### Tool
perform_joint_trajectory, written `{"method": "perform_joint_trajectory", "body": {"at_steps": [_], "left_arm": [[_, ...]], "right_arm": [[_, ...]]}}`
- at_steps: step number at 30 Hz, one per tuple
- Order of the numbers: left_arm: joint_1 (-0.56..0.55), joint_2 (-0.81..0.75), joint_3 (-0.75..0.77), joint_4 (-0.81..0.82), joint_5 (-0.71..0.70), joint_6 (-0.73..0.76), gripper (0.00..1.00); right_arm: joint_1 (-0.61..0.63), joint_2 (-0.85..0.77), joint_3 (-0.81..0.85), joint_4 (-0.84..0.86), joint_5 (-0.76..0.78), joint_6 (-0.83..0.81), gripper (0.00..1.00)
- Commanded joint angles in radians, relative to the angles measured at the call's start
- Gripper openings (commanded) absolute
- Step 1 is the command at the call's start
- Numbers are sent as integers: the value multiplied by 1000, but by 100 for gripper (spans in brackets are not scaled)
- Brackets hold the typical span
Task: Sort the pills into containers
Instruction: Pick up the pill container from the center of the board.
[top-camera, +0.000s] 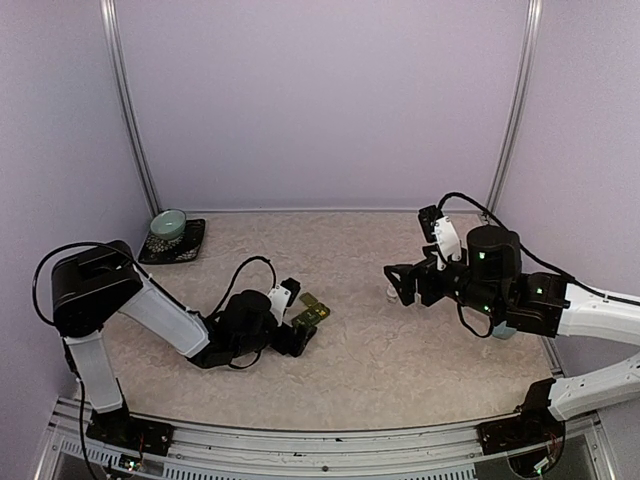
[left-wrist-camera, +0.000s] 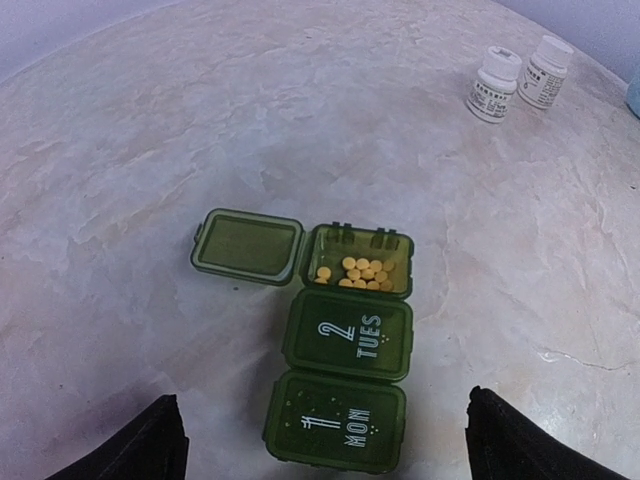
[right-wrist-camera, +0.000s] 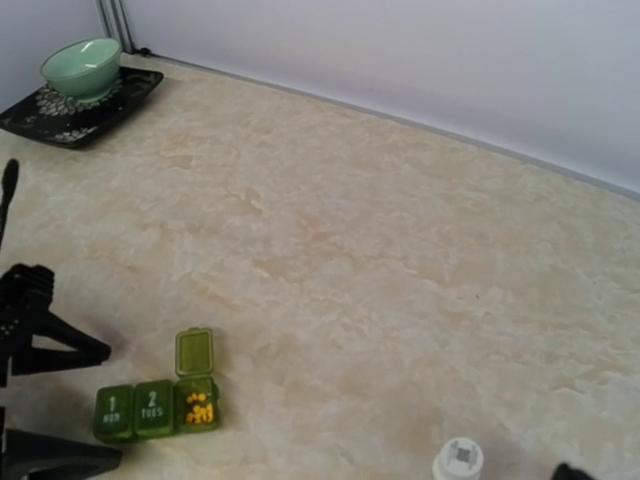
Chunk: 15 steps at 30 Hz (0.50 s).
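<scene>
The containers (left-wrist-camera: 345, 345) are a dark green strip of three joined compartments lying on the table. The two near lids, marked MON and TUES, are down. The far compartment has its lid (left-wrist-camera: 248, 246) flipped open and holds several yellow pills (left-wrist-camera: 362, 272). My left gripper (left-wrist-camera: 320, 410) is open, one finger on each side of the MON end and clear of it. From above, the containers (top-camera: 312, 316) lie just ahead of the left gripper (top-camera: 296, 320). My right gripper (top-camera: 400, 283) hangs open and empty near a white pill bottle (right-wrist-camera: 458, 460), far right of the containers (right-wrist-camera: 155, 408).
Two white pill bottles (left-wrist-camera: 494, 84) (left-wrist-camera: 545, 70) stand beyond the strip to the right. A pale blue mug (top-camera: 503, 330) sits under the right arm. A pale green bowl (top-camera: 168, 225) rests on a black tray (top-camera: 190, 248) at the back left corner.
</scene>
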Motion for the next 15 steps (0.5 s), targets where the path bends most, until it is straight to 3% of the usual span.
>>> {"method": "perform_joint_trajectory", "body": {"at_steps": [1, 15], "left_arm": [[17, 37, -13, 92, 74, 29, 92], [57, 121, -12, 183, 172, 48, 77]], "right_arm": [[-12, 10, 37, 12, -20, 3, 100], [-13, 29, 49, 10, -47, -4, 100]]}}
